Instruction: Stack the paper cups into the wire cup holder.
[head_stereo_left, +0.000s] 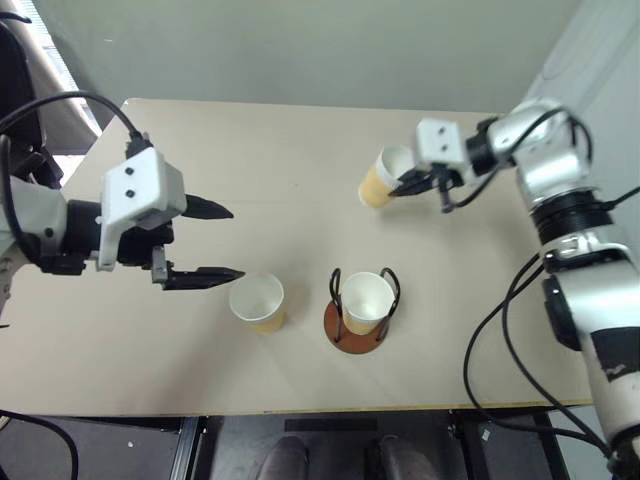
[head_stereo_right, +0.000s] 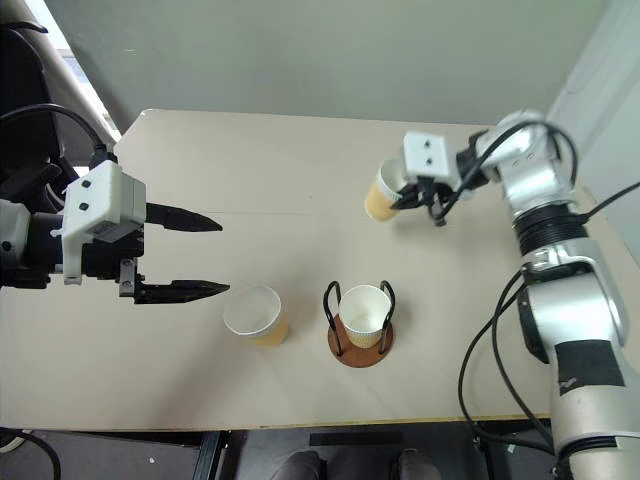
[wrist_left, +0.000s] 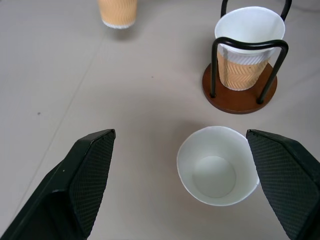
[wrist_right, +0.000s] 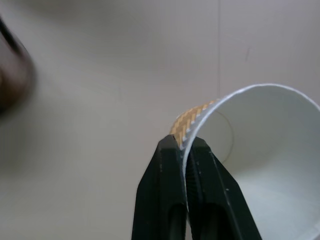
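Paper cups are three on this worktop (head_stereo_left: 300, 150), and I tell them from left to right. On my left side, my left fingers (head_stereo_left: 205, 240) stand wide apart and hold nothing; they point toward the first loose cup (head_stereo_left: 258, 302), which stands upright on the worktop with its mouth up, close in front of the fingertips. In my left wrist view this cup (wrist_left: 218, 172) sits between my two open fingers (wrist_left: 85, 175), but I judge they do not touch it yet.

Next, at about 3 o'clock from this loose cup and just beside it, stands the wire cup holder (head_stereo_left: 361, 305). One seated cup (head_stereo_left: 367, 298) is already inside the black wire loops, upright on the reddish-brown base. So I judge one cup of three is done.

From the holder, at about 12 o'clock and well apart, is the third cup (head_stereo_left: 383, 178). My right fingers (head_stereo_left: 408, 186) are clamped together on its rim wall: one finger inside the cup, one outside, as my right wrist view shows at the pinched rim (wrist_right: 186, 137). The cup is tilted, and it seems to be lifted off the worktop, though I cannot tell this surely.

What is left, in my judgement: bring this held cup over the holder and drop it into the seated cup, then the loose cup by my left fingers must go on top.
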